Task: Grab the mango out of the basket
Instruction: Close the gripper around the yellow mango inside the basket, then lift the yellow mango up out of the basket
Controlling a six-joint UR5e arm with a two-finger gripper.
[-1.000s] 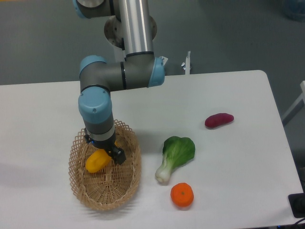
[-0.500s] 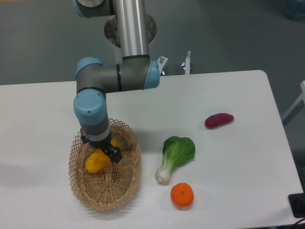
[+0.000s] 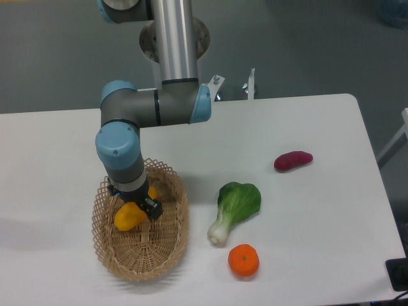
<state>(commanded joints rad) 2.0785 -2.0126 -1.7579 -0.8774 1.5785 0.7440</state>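
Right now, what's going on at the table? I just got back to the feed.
The arm has its gripper down inside the wicker basket, right at the yellow mango. The fingers are on or around the upper end of the mango, but the wrist hides whether they have closed. The mango appears to lie in the basket, not yet lifted. Outside the basket on the white table are a bok choy, a round orange and a dark red-purple vegetable.
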